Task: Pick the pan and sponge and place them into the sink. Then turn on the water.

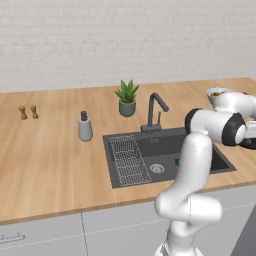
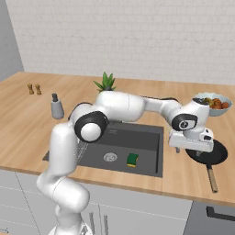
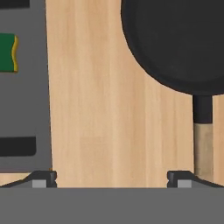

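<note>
The black pan (image 2: 209,153) lies on the wooden counter right of the sink (image 2: 151,158), its handle (image 2: 212,179) pointing at the front edge. In the hand view the pan (image 3: 175,39) is at the upper right, with its handle (image 3: 202,131) running down beside the right fingertip. My gripper (image 2: 190,149) hangs open and empty over the bare counter strip between sink and pan (image 3: 112,179). The green and yellow sponge (image 2: 132,159) lies on the basin floor near the drain (image 3: 8,52). No water shows at the faucet (image 1: 155,110).
A wire rack (image 1: 127,160) fills the sink's left part. A soap bottle (image 1: 85,127), a potted plant (image 1: 127,97) and two small shakers (image 1: 28,112) stand behind and left of it. A fruit bowl (image 2: 212,103) sits behind the pan.
</note>
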Tool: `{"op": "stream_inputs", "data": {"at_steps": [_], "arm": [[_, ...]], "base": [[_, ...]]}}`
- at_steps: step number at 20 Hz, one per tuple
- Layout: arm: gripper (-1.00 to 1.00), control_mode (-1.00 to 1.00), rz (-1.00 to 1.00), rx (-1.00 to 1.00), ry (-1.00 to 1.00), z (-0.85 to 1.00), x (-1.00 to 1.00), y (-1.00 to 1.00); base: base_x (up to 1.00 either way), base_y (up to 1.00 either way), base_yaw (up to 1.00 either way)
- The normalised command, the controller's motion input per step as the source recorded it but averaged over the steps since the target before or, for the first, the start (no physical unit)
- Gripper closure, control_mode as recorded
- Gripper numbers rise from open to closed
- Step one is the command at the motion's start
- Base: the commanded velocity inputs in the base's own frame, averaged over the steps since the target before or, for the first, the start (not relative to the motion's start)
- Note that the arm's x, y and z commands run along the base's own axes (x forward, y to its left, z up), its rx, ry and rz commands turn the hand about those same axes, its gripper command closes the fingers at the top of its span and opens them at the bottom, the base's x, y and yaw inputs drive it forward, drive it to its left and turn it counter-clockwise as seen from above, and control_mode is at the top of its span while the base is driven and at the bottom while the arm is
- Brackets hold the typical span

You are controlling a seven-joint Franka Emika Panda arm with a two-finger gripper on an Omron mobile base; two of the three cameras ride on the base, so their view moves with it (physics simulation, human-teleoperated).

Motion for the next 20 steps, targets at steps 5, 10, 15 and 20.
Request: {"op": "stream_inputs", "data": {"at_steps": [5, 10, 15, 20], "arm": [[-1.00, -1.00, 0.00, 0.00, 0.00, -0.07, 0.00, -0.22], [-1.00, -1.00, 0.00, 0.00, 0.00, -0.24, 0.00, -0.18], [-1.00, -1.00, 0.00, 0.00, 0.00, -0.25, 0.00, -0.23], [-1.00, -1.00, 0.00, -0.02, 0.00, -0.34, 0.00, -0.23]], "base": [[0.00, 0.00, 0.00], [0.00, 0.00, 0.00], [0.00, 0.00, 0.00], [0.00, 0.00, 0.00]]}}
